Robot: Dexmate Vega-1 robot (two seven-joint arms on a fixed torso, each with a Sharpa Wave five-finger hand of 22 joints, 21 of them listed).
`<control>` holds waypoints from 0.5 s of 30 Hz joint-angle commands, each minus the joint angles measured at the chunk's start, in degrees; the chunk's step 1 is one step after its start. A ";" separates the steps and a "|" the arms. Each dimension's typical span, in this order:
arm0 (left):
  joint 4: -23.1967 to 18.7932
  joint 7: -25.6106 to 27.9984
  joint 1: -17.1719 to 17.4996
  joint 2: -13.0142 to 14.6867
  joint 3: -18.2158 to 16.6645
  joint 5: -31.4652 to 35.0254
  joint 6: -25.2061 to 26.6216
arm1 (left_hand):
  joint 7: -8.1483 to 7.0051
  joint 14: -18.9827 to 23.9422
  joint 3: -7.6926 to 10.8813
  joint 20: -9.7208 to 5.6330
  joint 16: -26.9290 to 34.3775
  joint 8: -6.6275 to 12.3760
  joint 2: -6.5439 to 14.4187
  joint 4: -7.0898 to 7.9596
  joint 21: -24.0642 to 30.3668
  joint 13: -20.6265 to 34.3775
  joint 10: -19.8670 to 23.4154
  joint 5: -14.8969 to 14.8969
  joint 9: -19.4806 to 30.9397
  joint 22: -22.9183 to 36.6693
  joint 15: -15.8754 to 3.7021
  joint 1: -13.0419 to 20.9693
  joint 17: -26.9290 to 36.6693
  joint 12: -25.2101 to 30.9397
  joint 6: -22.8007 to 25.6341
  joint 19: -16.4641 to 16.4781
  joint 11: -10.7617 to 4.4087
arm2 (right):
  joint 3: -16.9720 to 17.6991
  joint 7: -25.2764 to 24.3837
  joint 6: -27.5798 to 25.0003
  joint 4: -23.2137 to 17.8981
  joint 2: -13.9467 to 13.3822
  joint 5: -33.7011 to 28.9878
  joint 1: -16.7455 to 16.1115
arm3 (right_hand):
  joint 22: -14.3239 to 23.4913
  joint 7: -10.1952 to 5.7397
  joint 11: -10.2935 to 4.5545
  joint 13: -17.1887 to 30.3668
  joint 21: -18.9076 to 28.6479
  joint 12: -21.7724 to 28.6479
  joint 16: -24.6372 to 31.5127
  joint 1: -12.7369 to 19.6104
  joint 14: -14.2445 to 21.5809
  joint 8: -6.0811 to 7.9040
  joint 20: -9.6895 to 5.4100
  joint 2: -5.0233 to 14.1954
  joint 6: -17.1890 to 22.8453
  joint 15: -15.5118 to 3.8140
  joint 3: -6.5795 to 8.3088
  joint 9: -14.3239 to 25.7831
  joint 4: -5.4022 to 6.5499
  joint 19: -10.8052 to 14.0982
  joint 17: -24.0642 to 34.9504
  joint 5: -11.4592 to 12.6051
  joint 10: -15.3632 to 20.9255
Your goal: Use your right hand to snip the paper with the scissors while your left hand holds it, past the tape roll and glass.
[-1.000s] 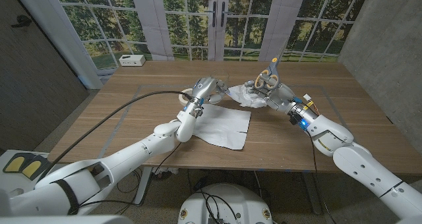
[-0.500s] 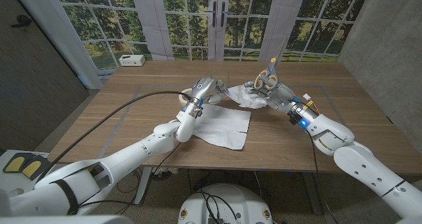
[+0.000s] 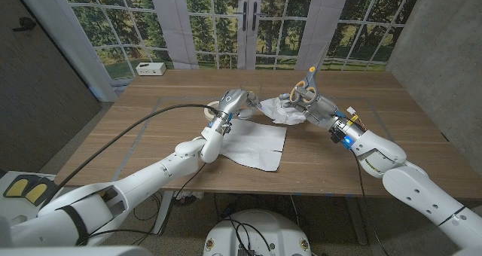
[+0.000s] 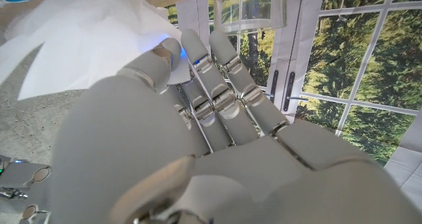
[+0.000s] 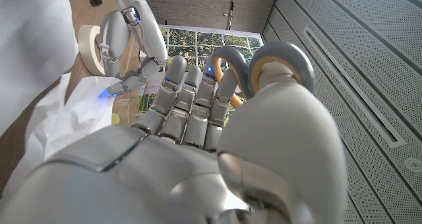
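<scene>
A white paper sheet (image 3: 258,141) lies on the wooden table, a separate crumpled piece held up between my two hands. My left hand (image 3: 232,104) pinches that crumpled piece; in the left wrist view the paper (image 4: 79,43) sits over my fingertips (image 4: 198,59). My right hand (image 3: 316,108) holds the scissors (image 3: 305,90) by their grey and yellow loops (image 5: 264,62), blades pointing up and away from the paper. A tape roll (image 5: 92,49) lies just beside my left hand (image 5: 132,39), partly hidden by it in the head view. A clear glass (image 4: 257,6) stands beyond my left fingers.
A small white box (image 3: 151,68) sits at the table's far left corner. Pale tape lines (image 3: 147,124) mark a rectangle on the tabletop. Bare wood stretches to the left and along the front edge (image 3: 226,188). Windows stand behind the table.
</scene>
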 commanded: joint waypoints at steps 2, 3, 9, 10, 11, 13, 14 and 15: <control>-1.19 -0.47 0.66 0.65 -0.24 0.27 0.58 | -0.30 0.73 0.34 -1.87 0.15 0.20 -0.01 -0.02 0.43 3.20 2.22 -0.06 0.06 -0.03 0.03 0.03 0.09 0.29 0.46 -0.26 -1.54 | -0.06 -0.65 0.62 -0.40 -0.58 -1.01 -0.16 | 0.26 -2.71 -0.51 -0.01 1.10 0.24 0.40 4.16 -0.10 -4.23 0.03 4.64 0.80 -5.38 -0.35 -3.96 -0.55 -1.05 -0.73 1.09 -0.37; -1.27 -0.49 0.72 0.71 -0.26 0.29 0.59 | -0.30 0.72 0.36 -1.86 0.15 0.17 -0.02 -0.02 0.49 3.19 2.22 -0.06 0.02 -0.04 0.03 0.03 0.08 0.27 0.44 -0.28 -1.54 | -0.05 -0.69 0.60 -0.41 -0.57 -0.91 -0.19 | 0.29 -3.40 -0.59 -0.03 1.32 0.58 0.50 4.15 -0.01 -5.38 -0.10 4.97 1.30 -5.68 -0.53 -5.11 -0.53 -1.19 -0.96 1.17 0.17; -1.67 -0.74 0.91 0.95 -0.31 0.60 0.80 | -0.29 0.73 0.45 -1.84 0.15 0.18 -0.04 -0.04 0.77 3.15 2.21 -0.07 0.02 -0.07 0.02 0.02 0.07 0.21 0.48 -0.39 -1.55 | 0.15 -0.96 0.48 -0.69 -0.85 -0.63 -0.67 | 0.34 -4.33 -0.04 -0.10 1.91 0.94 0.71 4.34 -0.16 -8.82 -0.17 6.12 2.55 -5.95 -0.85 -8.46 -0.55 -1.77 -1.53 1.30 0.19; -1.66 -0.70 0.89 0.95 -0.29 0.65 0.71 | -0.32 0.74 0.46 -1.84 0.15 0.19 -0.05 -0.04 0.79 3.14 2.21 -0.07 0.04 -0.07 0.02 0.02 0.07 0.20 0.49 -0.41 -1.55 | 0.16 -0.84 0.51 -0.68 -0.90 -0.62 -0.71 | 0.38 -4.42 -0.10 -0.13 2.17 0.92 0.69 4.53 -0.55 -10.34 -0.20 6.72 2.34 -5.82 -0.81 -9.72 -0.57 -1.97 -1.66 1.27 -0.12; -1.67 -0.63 0.89 0.94 -0.27 0.75 0.71 | -0.33 0.74 0.46 -1.84 0.15 0.20 -0.05 -0.04 0.81 3.16 2.22 -0.07 0.05 -0.08 0.02 0.02 0.07 0.21 0.48 -0.42 -1.55 | 0.12 -0.44 0.70 -0.51 -0.95 -0.74 -0.66 | 0.45 -4.93 0.34 -0.17 2.75 0.76 0.86 4.93 -0.92 -13.29 -0.13 7.55 2.20 -5.60 -0.80 -12.21 -0.71 -2.22 -1.85 1.18 -1.05; -1.77 -0.70 0.89 0.94 -0.25 0.88 0.75 | -0.31 0.77 0.49 -1.82 0.17 0.18 -0.04 -0.02 0.90 3.21 2.25 -0.06 0.08 -0.09 0.03 -0.01 0.09 0.24 0.38 -0.47 -1.54 | 0.27 -0.50 0.58 -0.61 -1.11 -0.53 -0.84 | 0.50 -5.31 0.38 -0.18 3.27 0.73 1.09 5.28 -1.55 -16.77 0.07 8.62 2.02 -5.16 -0.68 -14.68 -0.72 -3.13 -1.98 0.94 -1.76; -1.78 -0.74 0.88 0.93 -0.25 0.89 0.75 | -0.36 0.78 0.51 -1.82 0.18 0.19 -0.06 -0.04 0.97 3.16 2.21 -0.06 0.06 -0.10 0.02 -0.01 0.09 0.19 0.44 -0.50 -1.54 | 0.34 -0.61 0.61 -0.67 -1.09 -0.46 -0.96 | 0.51 -5.32 0.42 -0.18 3.51 0.68 1.09 5.16 -2.01 -17.87 0.09 9.18 1.82 -4.64 -0.63 -15.16 -0.48 -3.28 -2.00 0.82 -2.11; -1.78 -0.75 0.85 0.93 -0.21 1.00 0.77 | -0.36 0.78 0.52 -1.82 0.18 0.22 -0.07 -0.04 1.04 3.19 2.24 -0.07 0.09 -0.11 0.02 -0.01 0.09 0.21 0.48 -0.53 -1.54 | 0.40 -0.54 0.58 -0.70 -1.13 -0.32 -1.04 | 0.55 -5.07 0.62 -0.17 3.77 0.48 1.04 4.92 -2.85 -19.23 0.09 9.95 1.83 -4.19 -0.49 -15.55 -0.07 -3.89 -2.00 0.48 -2.94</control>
